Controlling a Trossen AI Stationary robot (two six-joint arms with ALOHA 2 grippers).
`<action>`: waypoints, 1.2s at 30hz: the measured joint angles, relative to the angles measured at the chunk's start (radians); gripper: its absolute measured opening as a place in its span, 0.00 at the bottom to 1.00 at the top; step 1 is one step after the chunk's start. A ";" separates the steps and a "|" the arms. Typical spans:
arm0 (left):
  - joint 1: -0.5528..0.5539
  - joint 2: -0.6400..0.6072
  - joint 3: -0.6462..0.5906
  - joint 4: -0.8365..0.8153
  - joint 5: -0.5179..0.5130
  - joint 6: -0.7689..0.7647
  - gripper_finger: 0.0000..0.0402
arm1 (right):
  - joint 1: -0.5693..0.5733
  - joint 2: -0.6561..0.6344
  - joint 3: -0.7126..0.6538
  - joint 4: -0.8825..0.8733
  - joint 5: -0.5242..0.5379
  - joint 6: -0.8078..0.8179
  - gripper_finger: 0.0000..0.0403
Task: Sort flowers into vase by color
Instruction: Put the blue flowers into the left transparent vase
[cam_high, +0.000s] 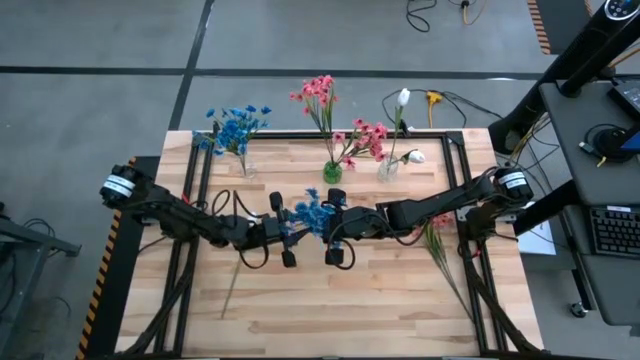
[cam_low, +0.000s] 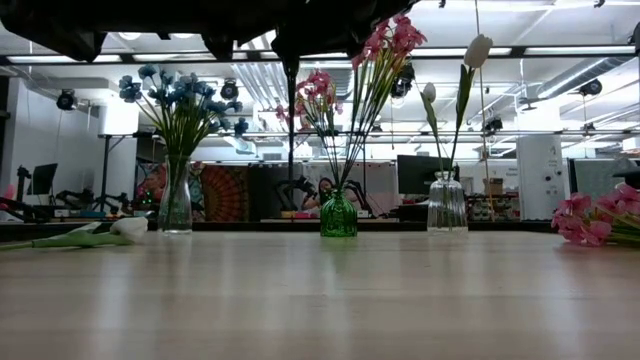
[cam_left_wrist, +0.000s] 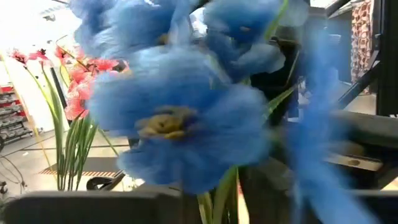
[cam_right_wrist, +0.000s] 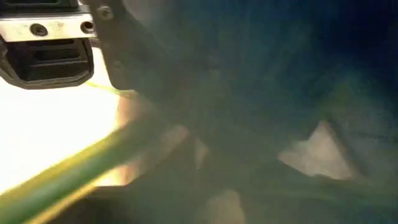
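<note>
Both grippers met over the middle of the table (cam_high: 400, 310), the left gripper (cam_high: 292, 228) reaching in from the left edge and the right gripper (cam_high: 335, 228) from the right edge, with a blue flower cluster (cam_high: 313, 211) sitting right between them. Whether either set of fingers was spread or pinching the stem, I could not tell; the overhead look was too crowded there, and the right wrist camera showed only a blurred green stem (cam_right_wrist: 68, 177) close up. From the left wrist, the blue petals (cam_left_wrist: 180, 118) filled nearly everything, pressed up near the lens. Along the far edge stood three vases: a clear vase (cam_high: 244, 165) near the far left corner holding blue flowers (cam_high: 236, 125), a green vase (cam_high: 333, 172) at the middle holding pink flowers (cam_high: 322, 95), and a second clear vase (cam_high: 388, 168) to its right holding white buds (cam_high: 403, 98). Level with the tabletop, those three stood upright and well apart, the green one (cam_low: 338, 215) in the centre. A loose pink flower (cam_high: 437, 232) lay near the right edge, just beside the right arm, its stem running toward the near edge. A white bud (cam_low: 128, 229) lay flat on the wood toward the left side.
</note>
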 joint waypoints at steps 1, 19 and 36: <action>0.000 0.000 0.000 0.000 -0.003 0.001 0.18 | 0.000 0.000 0.000 0.000 0.000 0.000 0.27; -0.002 -0.041 -0.023 -0.005 -0.082 0.001 0.02 | 0.000 -0.063 0.003 -0.079 0.000 0.033 0.57; -0.020 -0.083 -0.029 -0.067 -0.098 -0.013 0.02 | 0.000 -0.118 0.003 -0.168 0.000 0.086 0.74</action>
